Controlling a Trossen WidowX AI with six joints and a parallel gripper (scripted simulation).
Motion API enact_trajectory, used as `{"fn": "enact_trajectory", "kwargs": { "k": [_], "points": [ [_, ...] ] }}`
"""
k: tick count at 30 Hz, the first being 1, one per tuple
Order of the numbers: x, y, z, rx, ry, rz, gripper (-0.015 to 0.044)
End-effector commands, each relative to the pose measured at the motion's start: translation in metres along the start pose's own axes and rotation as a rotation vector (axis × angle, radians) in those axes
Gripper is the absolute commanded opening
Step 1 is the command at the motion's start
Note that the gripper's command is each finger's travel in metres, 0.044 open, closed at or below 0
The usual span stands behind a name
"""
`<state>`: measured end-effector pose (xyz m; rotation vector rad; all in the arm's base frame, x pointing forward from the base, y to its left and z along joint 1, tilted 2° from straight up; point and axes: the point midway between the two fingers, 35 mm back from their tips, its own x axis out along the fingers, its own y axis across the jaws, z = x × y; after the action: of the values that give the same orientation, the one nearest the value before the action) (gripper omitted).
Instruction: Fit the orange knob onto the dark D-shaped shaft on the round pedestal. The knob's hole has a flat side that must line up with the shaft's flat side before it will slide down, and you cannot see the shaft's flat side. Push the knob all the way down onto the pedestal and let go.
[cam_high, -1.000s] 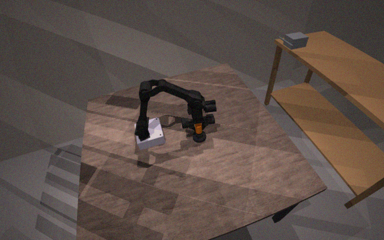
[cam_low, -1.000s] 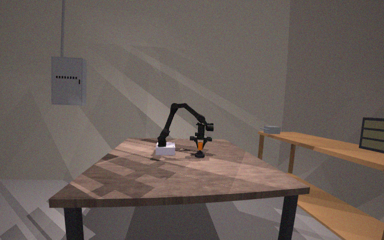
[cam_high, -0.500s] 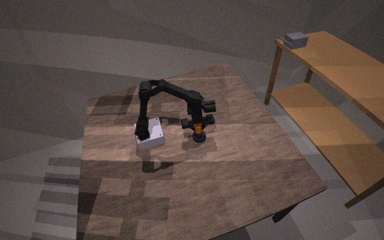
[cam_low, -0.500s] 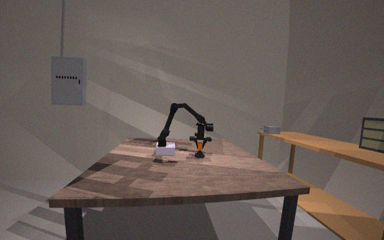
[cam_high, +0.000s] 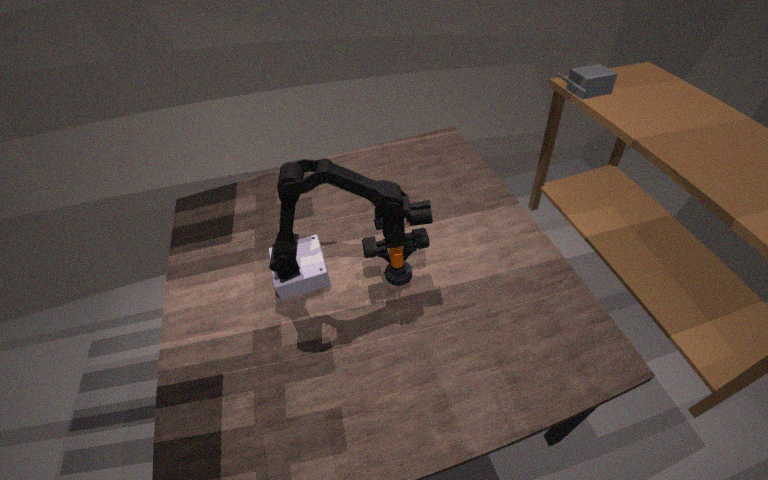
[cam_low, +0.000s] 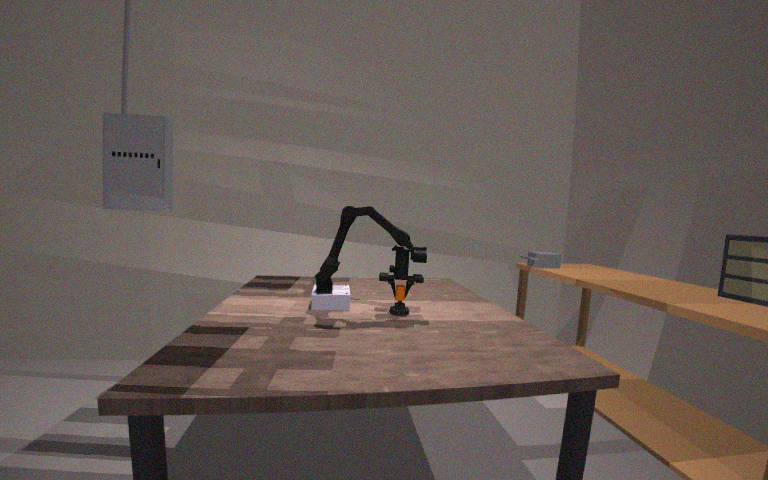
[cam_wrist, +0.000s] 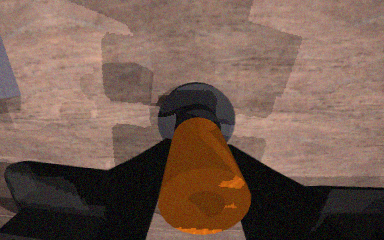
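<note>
The orange knob (cam_high: 396, 259) (cam_low: 400, 292) (cam_wrist: 202, 150) is upright between the fingers of my gripper (cam_high: 397, 261) (cam_low: 400, 294) (cam_wrist: 198, 147), which is shut on it. The dark round pedestal (cam_high: 398, 277) (cam_low: 399, 311) (cam_wrist: 227, 109) stands on the table directly under the knob. A short dark stretch shows between the knob's lower end and the pedestal's wide base, so the knob is not down on that base. The knob hides the shaft's top in the wrist view. Whether the shaft's tip is inside the hole cannot be told, and neither flat side shows.
The arm's pale base box (cam_high: 310, 277) (cam_low: 331, 300) stands on the wooden table (cam_high: 453, 362) (cam_low: 407, 362), left of the pedestal. A wooden shelf unit (cam_high: 668, 118) (cam_low: 640, 288) with a grey box (cam_high: 591, 80) (cam_low: 544, 259) stands off to the right, apart from the table.
</note>
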<state>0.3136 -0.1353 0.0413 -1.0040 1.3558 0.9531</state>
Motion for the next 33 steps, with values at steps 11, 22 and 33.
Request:
{"fn": "enact_trajectory", "kwargs": {
  "k": [11, 22, 33],
  "points": [
    [-0.0016, -0.0020, -0.0003, -0.213, 0.002, -0.003, 0.0000],
    [0.0013, -0.0001, -0.0003, -0.213, 0.002, -0.002, 0.0000],
    [0.0011, -0.0013, -0.0006, -0.213, 0.002, -0.003, 0.0000]
  ]
}}
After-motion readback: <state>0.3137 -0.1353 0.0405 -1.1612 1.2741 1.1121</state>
